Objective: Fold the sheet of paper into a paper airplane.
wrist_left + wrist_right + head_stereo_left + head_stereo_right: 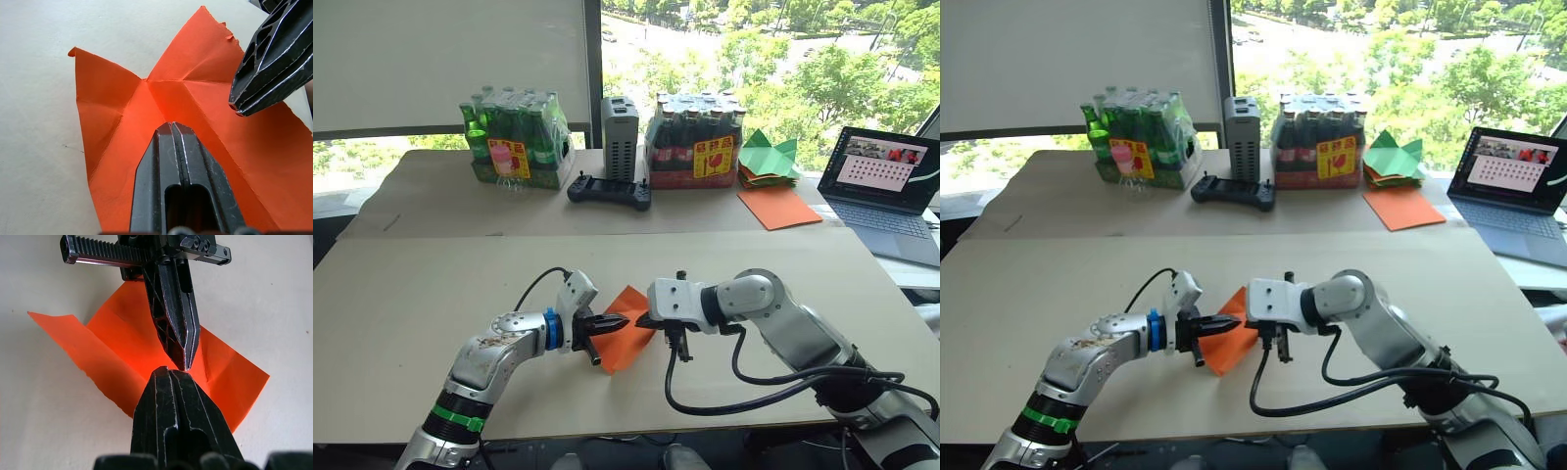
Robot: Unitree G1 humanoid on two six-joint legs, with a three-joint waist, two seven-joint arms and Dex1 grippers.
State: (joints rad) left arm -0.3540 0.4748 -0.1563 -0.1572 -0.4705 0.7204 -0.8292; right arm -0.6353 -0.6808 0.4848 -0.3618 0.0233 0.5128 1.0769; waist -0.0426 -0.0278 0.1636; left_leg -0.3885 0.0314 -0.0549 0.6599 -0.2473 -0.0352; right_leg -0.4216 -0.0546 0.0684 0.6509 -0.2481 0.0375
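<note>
From the head views, the sheet of paper (625, 342) lies creased on the surface (401, 294) between the left claw (619, 322) and the right claw (644, 319), whose tips nearly meet over it. In the left wrist view the left claw (172, 128) is pressed closed on nothing above the central crease. In the right wrist view the right claw (168, 371) is likewise closed and empty, so a pinch with the tips this crowded risks collision or tearing the thin paper.
</note>
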